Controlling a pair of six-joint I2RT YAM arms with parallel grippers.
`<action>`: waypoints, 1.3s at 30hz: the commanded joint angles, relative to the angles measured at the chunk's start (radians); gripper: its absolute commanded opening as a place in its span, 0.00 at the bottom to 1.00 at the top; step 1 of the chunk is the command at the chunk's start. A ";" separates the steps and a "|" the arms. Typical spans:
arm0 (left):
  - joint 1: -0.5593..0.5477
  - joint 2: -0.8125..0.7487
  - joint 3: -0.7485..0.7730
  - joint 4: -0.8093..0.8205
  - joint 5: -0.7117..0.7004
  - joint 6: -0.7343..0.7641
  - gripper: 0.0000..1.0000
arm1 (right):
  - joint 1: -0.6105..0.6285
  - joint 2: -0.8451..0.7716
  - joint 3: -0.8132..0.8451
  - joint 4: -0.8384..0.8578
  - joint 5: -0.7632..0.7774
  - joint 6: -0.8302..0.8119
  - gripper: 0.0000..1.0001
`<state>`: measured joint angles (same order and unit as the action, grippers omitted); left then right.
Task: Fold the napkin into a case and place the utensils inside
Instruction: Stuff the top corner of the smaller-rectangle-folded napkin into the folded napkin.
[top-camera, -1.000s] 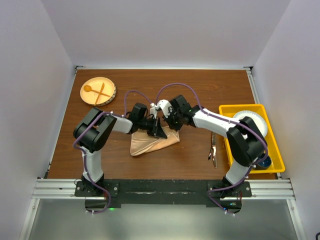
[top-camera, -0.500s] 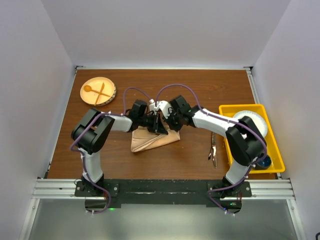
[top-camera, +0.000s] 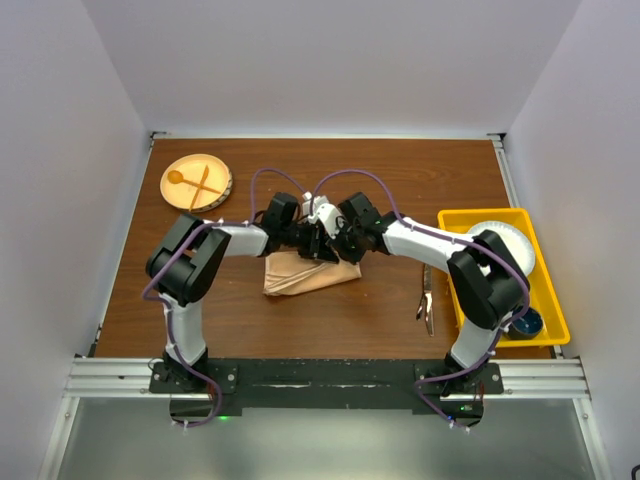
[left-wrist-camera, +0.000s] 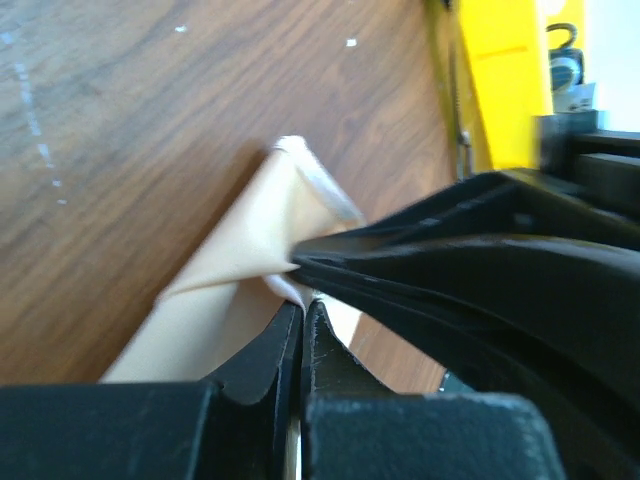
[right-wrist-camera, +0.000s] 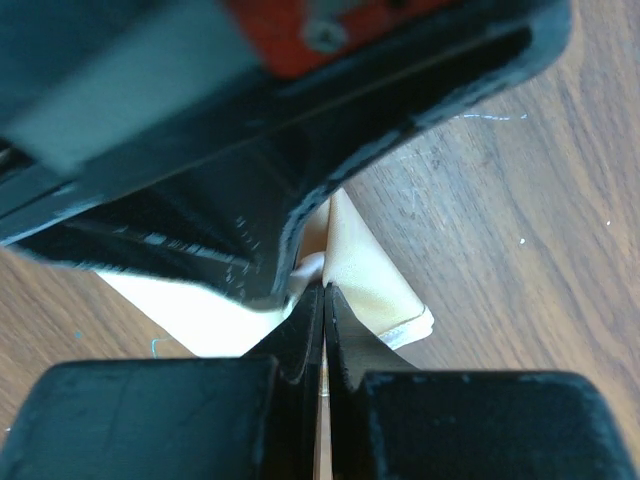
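The peach-orange napkin lies folded and bunched at mid-table. Both grippers meet over its far right edge. My left gripper is shut on a pinch of the cloth, shown at its fingertips in the left wrist view, with the napkin hanging below. My right gripper is shut on the same raised fold, with the napkin draping to its left. The silver utensils lie on the table beside the yellow bin. No finished case shows.
A yellow bin at the right holds a white dish and a blue item. A round wooden plate with a pale wooden spoon and fork sits at the far left. Each gripper crowds the other's wrist view.
The left gripper has moved a little toward the far side, still pinching the cloth. The napkin has been drawn with it and shifted slightly.
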<state>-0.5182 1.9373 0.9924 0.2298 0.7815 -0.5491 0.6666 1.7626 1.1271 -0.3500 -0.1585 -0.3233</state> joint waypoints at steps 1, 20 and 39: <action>0.032 0.069 0.045 -0.083 -0.028 0.051 0.00 | -0.004 0.001 0.036 0.002 -0.016 -0.014 0.00; 0.061 0.078 0.028 -0.112 -0.065 0.045 0.00 | -0.035 0.001 0.082 -0.041 -0.033 -0.023 0.00; 0.007 0.043 0.107 -0.010 0.025 -0.002 0.00 | -0.035 0.020 0.069 -0.020 -0.072 -0.016 0.00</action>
<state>-0.5076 1.9884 1.0496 0.1730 0.7815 -0.5400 0.6334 1.7924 1.1778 -0.3817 -0.2001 -0.3344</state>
